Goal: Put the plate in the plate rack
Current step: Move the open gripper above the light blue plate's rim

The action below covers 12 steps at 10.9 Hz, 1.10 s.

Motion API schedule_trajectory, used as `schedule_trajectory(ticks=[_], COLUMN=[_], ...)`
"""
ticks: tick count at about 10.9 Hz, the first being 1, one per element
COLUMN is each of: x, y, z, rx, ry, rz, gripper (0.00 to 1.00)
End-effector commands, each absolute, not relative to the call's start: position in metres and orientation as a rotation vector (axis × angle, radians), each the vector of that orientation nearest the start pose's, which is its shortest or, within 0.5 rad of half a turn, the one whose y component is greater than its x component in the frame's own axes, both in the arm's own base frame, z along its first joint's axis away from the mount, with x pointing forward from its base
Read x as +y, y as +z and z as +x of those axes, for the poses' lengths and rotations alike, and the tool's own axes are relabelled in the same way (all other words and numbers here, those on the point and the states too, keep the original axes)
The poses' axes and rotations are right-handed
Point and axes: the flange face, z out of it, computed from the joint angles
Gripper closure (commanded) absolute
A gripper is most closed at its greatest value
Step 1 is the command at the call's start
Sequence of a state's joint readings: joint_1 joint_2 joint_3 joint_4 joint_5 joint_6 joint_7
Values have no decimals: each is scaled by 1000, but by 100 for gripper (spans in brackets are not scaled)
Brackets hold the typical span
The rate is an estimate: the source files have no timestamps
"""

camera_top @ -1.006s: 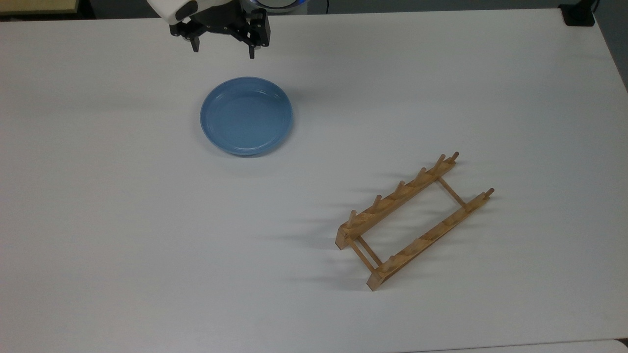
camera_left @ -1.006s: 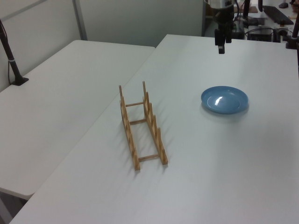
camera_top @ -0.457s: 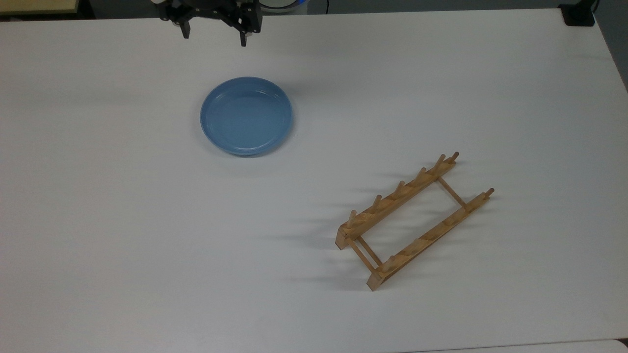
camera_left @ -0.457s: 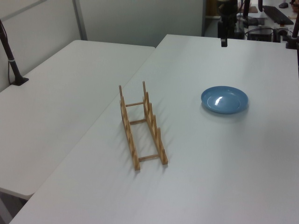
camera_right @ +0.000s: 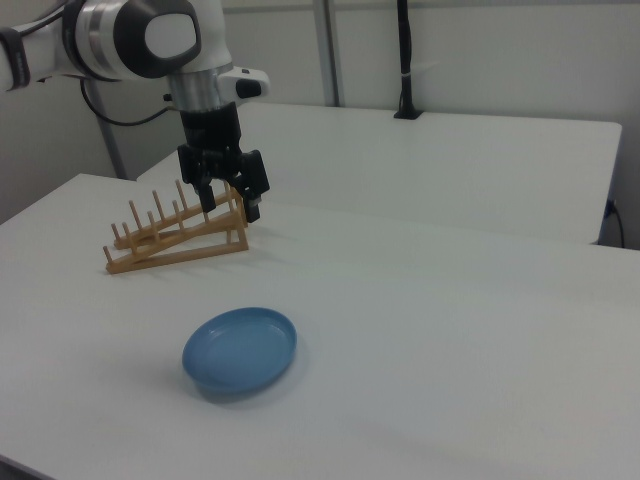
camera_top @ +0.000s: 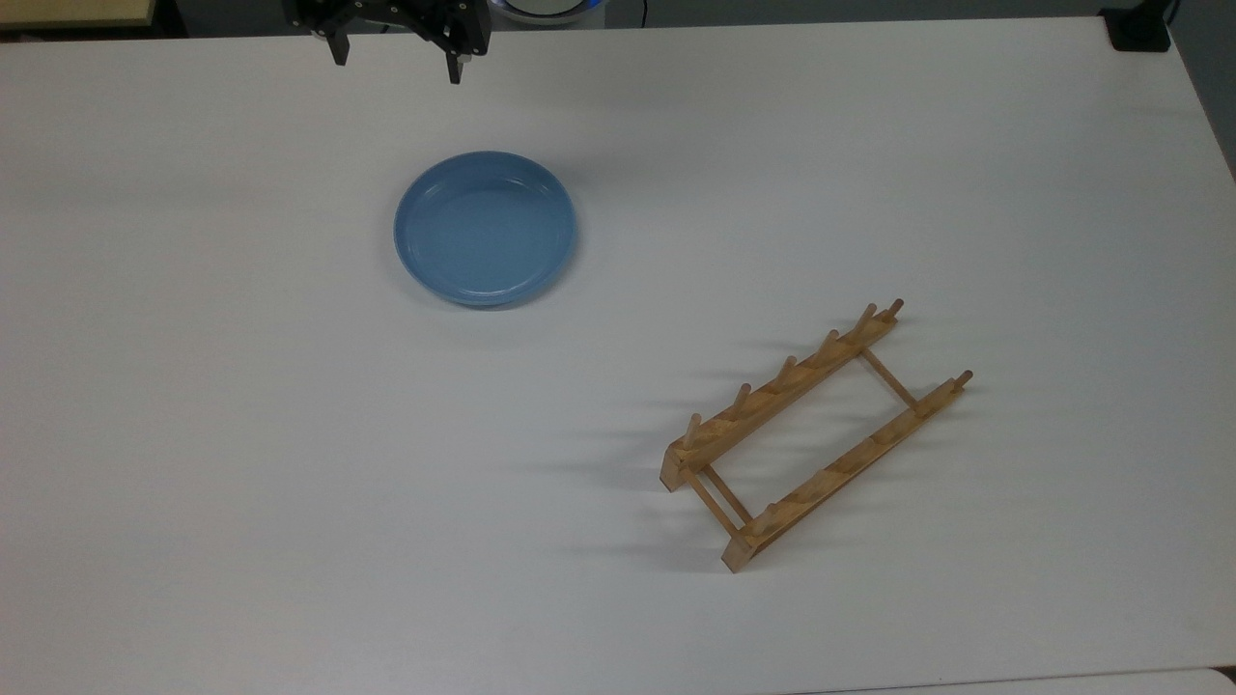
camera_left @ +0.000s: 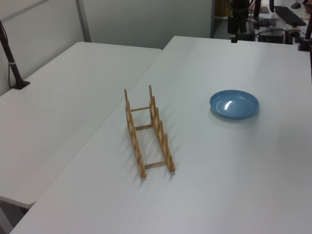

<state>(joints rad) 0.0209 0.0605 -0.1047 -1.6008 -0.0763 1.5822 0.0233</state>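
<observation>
The white bench (camera_top: 869,174) is bare around the plate (camera_top: 485,229) and the rack (camera_top: 814,437), which stand well apart. The plate lies flat, right side up. The gripper (camera_top: 394,53) hangs above the bench's far edge in the top view, beyond the plate, not touching it, fingers (camera_right: 254,207) spread wide and holding nothing.

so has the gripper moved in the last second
Yes. In the top view the gripper has drifted up and toward the top view's left, farther from the plate, which stays put.
</observation>
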Motion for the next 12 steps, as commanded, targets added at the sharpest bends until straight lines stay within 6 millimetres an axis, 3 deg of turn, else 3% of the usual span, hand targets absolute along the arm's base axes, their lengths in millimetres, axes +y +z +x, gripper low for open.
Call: schedule_trajectory(ticks=[1,3,5,8,12], x=[-44,-41,-23,-40,-41], y=[574,567,560,573,557], z=[566,569,574,573,584], rx=[131,121,78,134,135], ry=[172,192,205,135,115], rz=[-3201,-3202,-3216,-3206,-3170], gripper=[0,0,0,0,0])
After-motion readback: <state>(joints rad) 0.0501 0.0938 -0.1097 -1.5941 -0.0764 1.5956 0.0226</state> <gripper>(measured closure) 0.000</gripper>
